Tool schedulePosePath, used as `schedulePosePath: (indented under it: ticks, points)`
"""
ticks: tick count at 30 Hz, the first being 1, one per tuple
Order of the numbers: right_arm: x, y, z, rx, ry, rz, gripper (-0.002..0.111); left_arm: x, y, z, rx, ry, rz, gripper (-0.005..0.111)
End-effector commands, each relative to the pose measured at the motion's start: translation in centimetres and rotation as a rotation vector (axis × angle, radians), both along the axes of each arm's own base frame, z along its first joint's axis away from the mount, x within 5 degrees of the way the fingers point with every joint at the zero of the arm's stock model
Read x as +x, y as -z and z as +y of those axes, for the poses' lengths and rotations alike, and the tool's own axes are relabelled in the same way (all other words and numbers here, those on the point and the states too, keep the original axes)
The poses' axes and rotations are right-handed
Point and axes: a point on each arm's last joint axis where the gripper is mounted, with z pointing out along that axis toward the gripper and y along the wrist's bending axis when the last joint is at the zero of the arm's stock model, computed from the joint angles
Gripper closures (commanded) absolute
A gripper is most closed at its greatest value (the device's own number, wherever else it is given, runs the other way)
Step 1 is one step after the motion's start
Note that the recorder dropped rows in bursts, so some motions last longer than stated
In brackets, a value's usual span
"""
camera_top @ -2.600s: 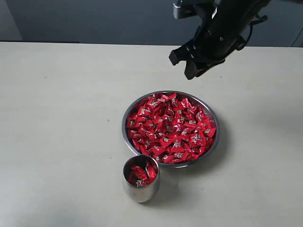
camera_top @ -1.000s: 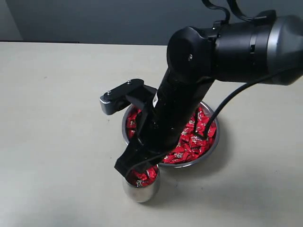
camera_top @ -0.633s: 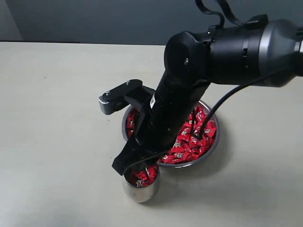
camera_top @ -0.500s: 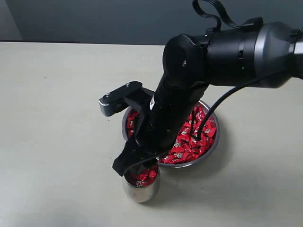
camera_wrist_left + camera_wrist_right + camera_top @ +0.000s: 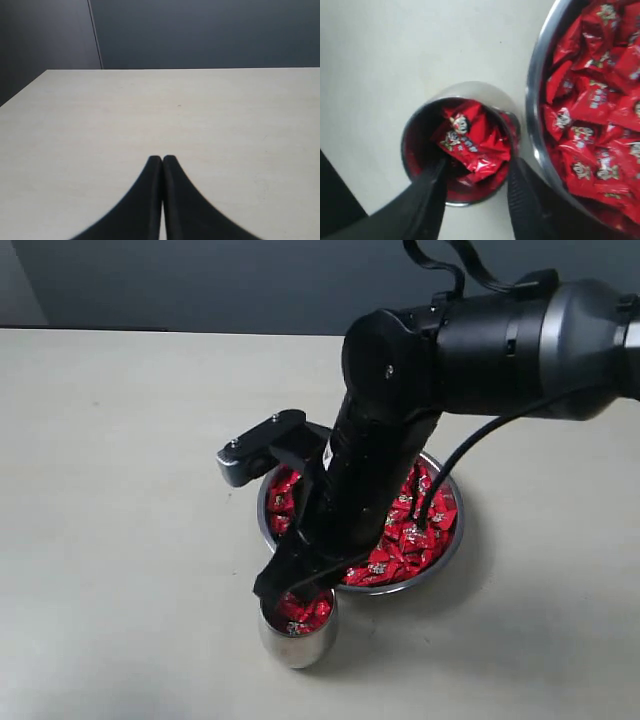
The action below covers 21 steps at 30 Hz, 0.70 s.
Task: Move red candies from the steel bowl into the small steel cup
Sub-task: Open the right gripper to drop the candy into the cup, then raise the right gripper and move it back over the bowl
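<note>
The small steel cup (image 5: 297, 642) stands on the table just in front of the steel bowl (image 5: 455, 540), nearly touching it. Red candies (image 5: 405, 535) fill the bowl, and several more (image 5: 472, 140) lie in the cup (image 5: 470, 92). My right gripper (image 5: 295, 592) hangs right over the cup's mouth. In the right wrist view it (image 5: 477, 167) is open, its two fingers straddling the near part of the cup, with nothing held between them. The bowl's rim (image 5: 535, 115) and its red candies (image 5: 590, 105) lie beside the cup. My left gripper (image 5: 162, 158) is shut and empty over bare table.
The right arm's black body (image 5: 400, 420) crosses above the bowl and hides much of it. A light beige table (image 5: 120, 490) spreads all round, with a dark wall (image 5: 200, 280) behind its far edge.
The right arm came down from beyond the bowl's far side and across it to the cup. In the last half second the gripper shifted slightly right over the cup.
</note>
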Motion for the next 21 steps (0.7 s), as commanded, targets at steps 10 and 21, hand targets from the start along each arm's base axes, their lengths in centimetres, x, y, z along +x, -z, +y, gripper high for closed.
schedulePosePath:
  ticks: [10,21]
  points:
    - [6.8,-5.9,-3.9,-0.145,0.246,-0.603,0.069,0.0,0.1,0.0,-0.001,-0.001,-0.003,0.106]
    - [12.1,-2.6,-6.1,-0.110,0.423,-0.576,0.069,0.0,0.1,0.0,-0.001,-0.001,-0.003,0.106]
